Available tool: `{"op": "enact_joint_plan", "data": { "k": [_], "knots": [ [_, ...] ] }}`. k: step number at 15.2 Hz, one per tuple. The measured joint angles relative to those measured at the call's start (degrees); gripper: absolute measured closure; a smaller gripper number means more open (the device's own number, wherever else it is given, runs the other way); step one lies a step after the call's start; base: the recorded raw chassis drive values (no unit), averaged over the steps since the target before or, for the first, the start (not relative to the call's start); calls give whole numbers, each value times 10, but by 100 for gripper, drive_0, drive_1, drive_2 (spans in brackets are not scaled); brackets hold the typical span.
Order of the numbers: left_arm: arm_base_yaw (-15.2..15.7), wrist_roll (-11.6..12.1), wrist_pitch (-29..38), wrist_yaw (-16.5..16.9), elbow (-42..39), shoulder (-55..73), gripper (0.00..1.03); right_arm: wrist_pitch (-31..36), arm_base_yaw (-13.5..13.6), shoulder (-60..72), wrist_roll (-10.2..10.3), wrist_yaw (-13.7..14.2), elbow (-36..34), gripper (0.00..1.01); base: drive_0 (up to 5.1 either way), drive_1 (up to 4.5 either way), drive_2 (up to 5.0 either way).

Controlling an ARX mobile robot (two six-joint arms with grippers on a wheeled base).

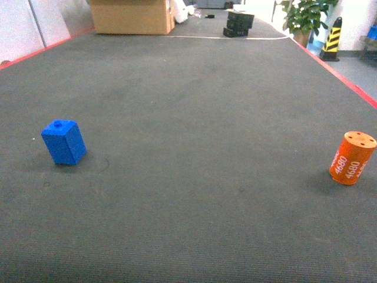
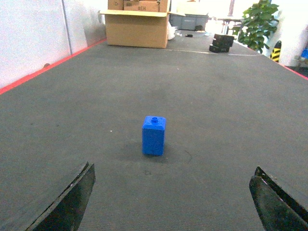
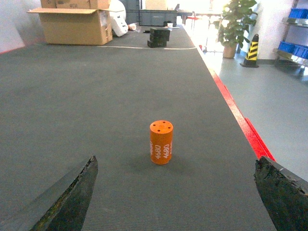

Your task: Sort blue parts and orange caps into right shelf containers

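Standing apart: blue part, orange cap, seemingly upright.

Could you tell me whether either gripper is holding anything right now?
Nothing: both grippers are open, the blue part and orange cap standing untouched ahead.

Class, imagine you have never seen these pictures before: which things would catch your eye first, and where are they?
Two bright things on the dark grey mat: a blue block standing at the left, and an orange cylinder marked 4680 near the right edge. Each wrist view centres one of them between open gripper fingers.
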Motion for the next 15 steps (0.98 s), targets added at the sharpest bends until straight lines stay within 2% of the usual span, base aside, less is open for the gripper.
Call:
{"op": "enact_joint_plan", "data": {
  "k": [3,4,11,15],
  "knots": [
    [0,0,0,0,0,0,5,0,0,0,0,0,0,3,0,0,0],
    [0,0,0,0,0,0,11,0,0,0,0,0,0,3,0,0,0],
    [0,0,0,0,0,0,101,0,0,0,0,0,0,3,0,0,0],
    [0,0,0,0,0,0,101,0,0,0,0,0,0,3,0,0,0]
  ]
}}
